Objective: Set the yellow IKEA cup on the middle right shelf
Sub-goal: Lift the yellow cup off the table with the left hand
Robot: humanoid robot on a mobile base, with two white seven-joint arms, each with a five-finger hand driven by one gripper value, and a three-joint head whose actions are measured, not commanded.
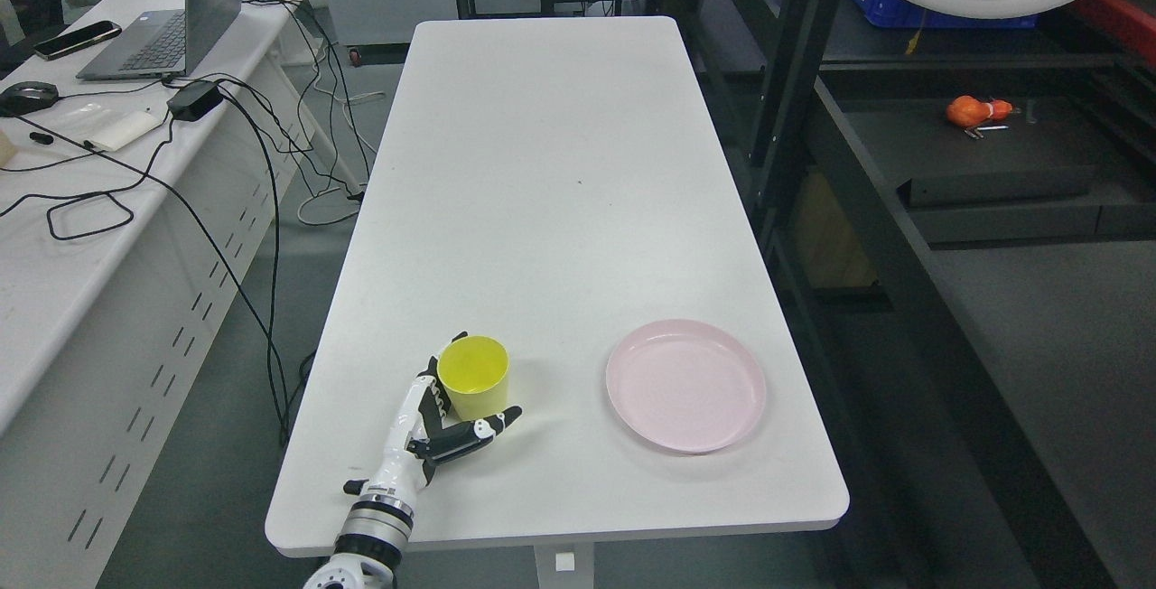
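Forearm and wrist of the left arm rise from the near edge of the white table (551, 164), angled up and to the right toward the yellow cup (474, 378). The left hand (442, 422) is spread around the cup's near-left side: one black-tipped finger reaches up along the cup's left wall, and another stretches out just below the cup's base, pointing right. Whether the fingers press the cup or only flank it cannot be told; the hand looks open around it, not clamped. The cup stands upright on the table, a smooth, slightly tapered plastic tumbler with an empty inside. Right of the cup, well apart, lies a round, shallow pink plate (685, 385) with a matte surface. Further right of the cup stands a dark metal shelf rack (903, 237).
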